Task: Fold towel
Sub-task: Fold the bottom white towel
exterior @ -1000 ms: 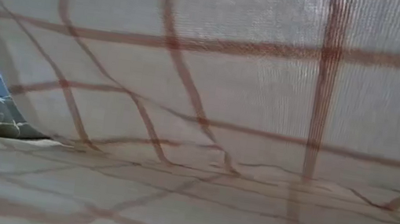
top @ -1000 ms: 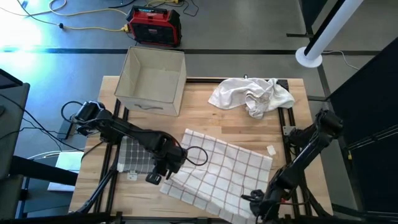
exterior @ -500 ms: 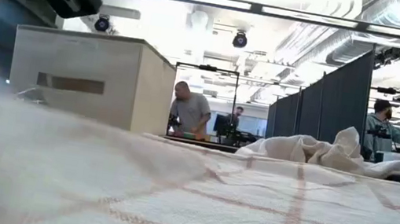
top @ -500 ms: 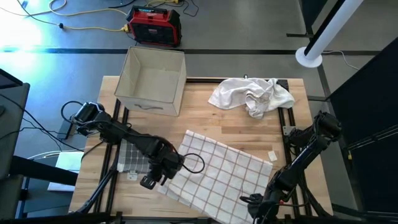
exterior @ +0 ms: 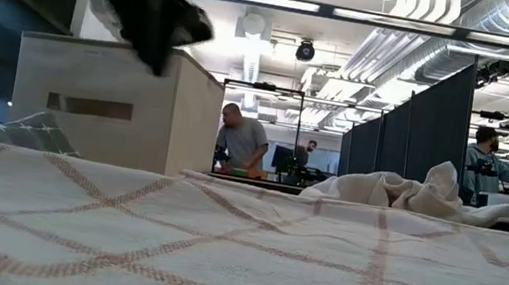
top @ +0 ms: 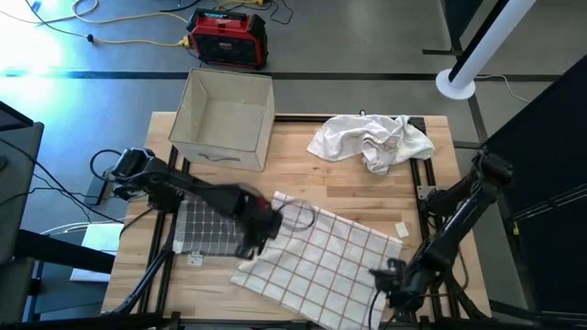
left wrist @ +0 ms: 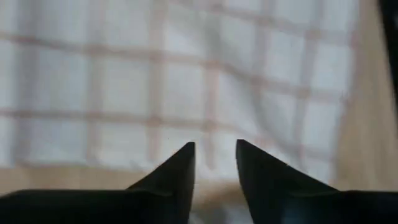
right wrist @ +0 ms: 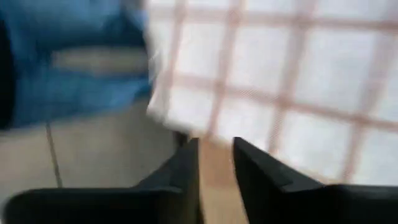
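- A red-checked towel (top: 316, 261) lies spread flat on the near half of the wooden tabletop (top: 431, 174); it is not yet folded.
- The left pincer (top: 260, 220) hangs over the towel's left edge, fingers a little apart, gripping nothing.
- The right pincer (top: 385, 275) sits at the towel's near right corner, by the tabletop's edge; fingers slightly parted, empty.
- A crumpled white cloth (top: 371, 139) and a cardboard box (top: 225, 119) stand at the far side; no writing is legible.
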Controlling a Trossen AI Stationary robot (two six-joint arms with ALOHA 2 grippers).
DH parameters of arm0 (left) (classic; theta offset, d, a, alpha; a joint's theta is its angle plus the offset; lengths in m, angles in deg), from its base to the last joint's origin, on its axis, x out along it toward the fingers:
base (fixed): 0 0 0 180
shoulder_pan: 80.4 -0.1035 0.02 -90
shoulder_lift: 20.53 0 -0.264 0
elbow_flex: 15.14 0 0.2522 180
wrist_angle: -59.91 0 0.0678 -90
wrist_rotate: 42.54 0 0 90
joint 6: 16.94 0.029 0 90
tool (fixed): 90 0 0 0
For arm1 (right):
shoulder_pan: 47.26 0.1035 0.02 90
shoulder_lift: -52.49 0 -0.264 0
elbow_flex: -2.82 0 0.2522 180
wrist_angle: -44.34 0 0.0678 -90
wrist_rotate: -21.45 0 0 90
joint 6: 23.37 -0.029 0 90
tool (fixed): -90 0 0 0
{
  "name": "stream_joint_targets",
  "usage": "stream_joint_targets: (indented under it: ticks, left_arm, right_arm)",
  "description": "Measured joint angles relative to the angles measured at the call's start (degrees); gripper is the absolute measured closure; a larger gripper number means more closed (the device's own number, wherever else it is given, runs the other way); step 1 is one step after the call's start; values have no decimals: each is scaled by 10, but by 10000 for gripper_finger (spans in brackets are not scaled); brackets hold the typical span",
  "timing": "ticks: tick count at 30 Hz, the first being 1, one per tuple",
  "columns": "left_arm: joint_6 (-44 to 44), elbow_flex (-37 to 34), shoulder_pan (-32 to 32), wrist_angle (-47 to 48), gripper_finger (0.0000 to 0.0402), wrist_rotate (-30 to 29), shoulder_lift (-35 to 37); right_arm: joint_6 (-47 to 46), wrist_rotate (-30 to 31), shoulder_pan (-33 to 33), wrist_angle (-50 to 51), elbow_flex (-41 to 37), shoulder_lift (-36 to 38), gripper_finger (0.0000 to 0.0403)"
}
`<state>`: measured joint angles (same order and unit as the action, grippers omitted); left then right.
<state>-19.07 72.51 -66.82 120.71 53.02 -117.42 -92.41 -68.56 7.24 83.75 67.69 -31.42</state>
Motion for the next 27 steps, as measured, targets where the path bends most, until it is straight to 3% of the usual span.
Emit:
stream_joint_targets:
  ticks: [2,4,6,11,19,23,27]
  left_arm:
    - [22,0,-29,-19,337,-2,-13]
    - [53,0,-56,-27,371,-2,-31]
    - [85,0,-80,-24,393,14,-54]
    - [108,0,-118,-40,390,51,-106]
    - [89,3,-143,-33,399,62,-181]
    - [22,2,-147,-32,401,62,-179]
    - [-60,1,-147,-14,401,25,-158]
  right_arm:
    - [-52,51,-1,-29,-49,26,371]
    - [-100,84,-1,-71,-103,43,393]
    - [-142,98,-1,-115,-150,51,393]
    - [-187,115,-1,-150,-210,52,401]
    - [-237,106,-24,-60,-234,57,403]
    - [-240,108,-55,12,-236,74,403]
    - [-228,123,-81,109,-240,127,403]
